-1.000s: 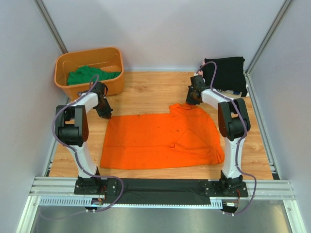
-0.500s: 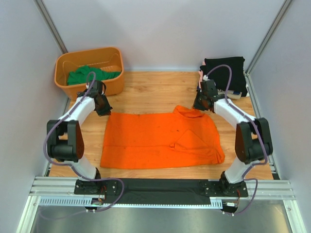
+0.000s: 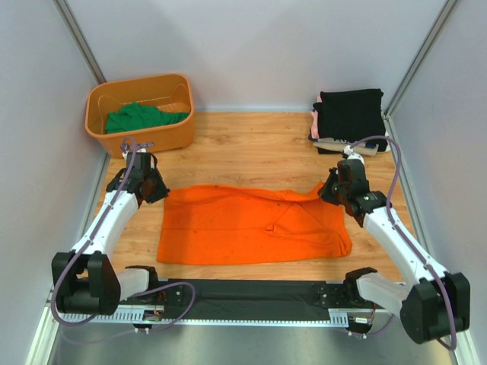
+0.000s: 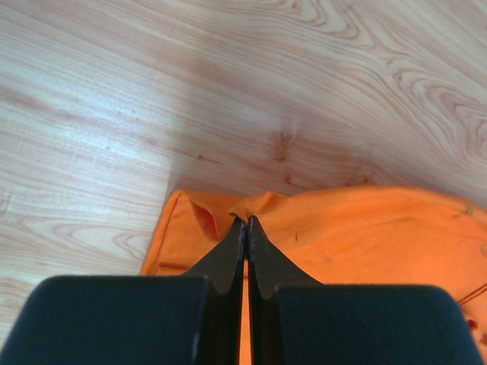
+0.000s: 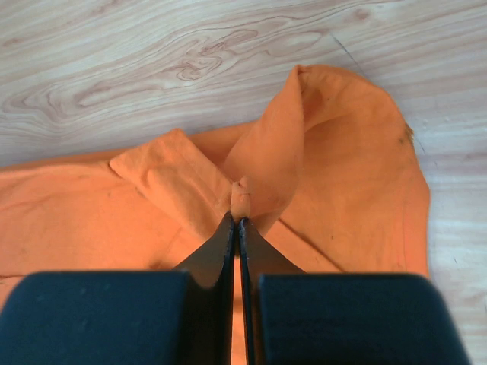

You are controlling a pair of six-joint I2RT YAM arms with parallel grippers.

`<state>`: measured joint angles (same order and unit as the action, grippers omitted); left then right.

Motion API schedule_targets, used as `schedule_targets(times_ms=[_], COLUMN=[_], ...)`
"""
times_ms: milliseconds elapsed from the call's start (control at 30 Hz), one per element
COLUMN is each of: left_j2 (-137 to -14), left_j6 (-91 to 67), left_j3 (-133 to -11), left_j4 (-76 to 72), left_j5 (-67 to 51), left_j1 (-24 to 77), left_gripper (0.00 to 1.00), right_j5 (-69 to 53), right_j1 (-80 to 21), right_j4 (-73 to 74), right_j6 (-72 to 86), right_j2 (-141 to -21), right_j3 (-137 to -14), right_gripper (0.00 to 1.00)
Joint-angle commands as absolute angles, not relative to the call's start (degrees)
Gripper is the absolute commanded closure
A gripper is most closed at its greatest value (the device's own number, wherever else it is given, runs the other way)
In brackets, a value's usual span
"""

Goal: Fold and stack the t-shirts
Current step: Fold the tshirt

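A bright orange t-shirt (image 3: 251,224) lies spread on the wooden table. My left gripper (image 3: 158,188) is shut on its far left corner; the pinched cloth shows in the left wrist view (image 4: 245,219). My right gripper (image 3: 329,190) is shut on the far right edge, with a nub of cloth between the tips (image 5: 238,220). The far edge is lifted and drawn toward the near side. A green t-shirt (image 3: 141,118) lies in the basket. A black t-shirt (image 3: 351,110) tops a folded stack with pale ones under it at the back right.
The rigid orange plastic basket (image 3: 114,137) stands at the back left. Grey walls close in on both sides. A black strip (image 3: 251,293) runs along the near edge between the arm bases.
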<state>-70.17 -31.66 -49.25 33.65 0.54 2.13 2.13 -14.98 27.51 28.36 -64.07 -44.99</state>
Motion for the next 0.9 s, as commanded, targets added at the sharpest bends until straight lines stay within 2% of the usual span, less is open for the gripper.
schedule_targets(times_ms=[0,233,633,667,700,733,767,867], left_j2=[-66.89,-63.2,-57.4,-56.87,-56.34,-54.86,-53.63,-48.0], left_j6=[-32.52,-33.92,-36.12,-37.17,-37.87,-38.49,-39.71,-39.82], left_j3=[-48.08,-44.39,-41.23,-41.05,-41.04,-40.87,-40.61,-39.9], left_j4=[33.13,34.54,38.14,38.75,39.46,40.51,40.87,40.26], left_j5=[1.49,4.3,8.79,9.49,10.19,10.63,12.37,15.02], left_j1=[2.02,2.02,2.02,2.02,2.02,2.02,2.02,2.02], left_gripper=[1.0,1.0,1.0,0.92,0.77,0.56,0.3,0.11], right_j5=[6.84,11.42,13.89,13.28,12.49,11.35,11.6,13.62], right_j1=[-15.29,-15.29,-15.29,-15.29,-15.29,-15.29,-15.38,-15.29], right_j4=[30.14,34.27,39.55,39.55,39.64,40.16,40.78,42.45], right_j6=[31.55,37.61,46.4,47.97,48.68,49.47,51.74,55.01], right_j2=[-57.93,-48.71,-41.32,-40.53,-39.73,-37.73,-36.23,-27.97], right_j3=[-42.29,-36.04,-29.1,-28.48,-27.69,-26.29,-25.5,-22.68], right_gripper=[1.0,1.0,1.0,0.99,0.9,0.8,0.65,0.45])
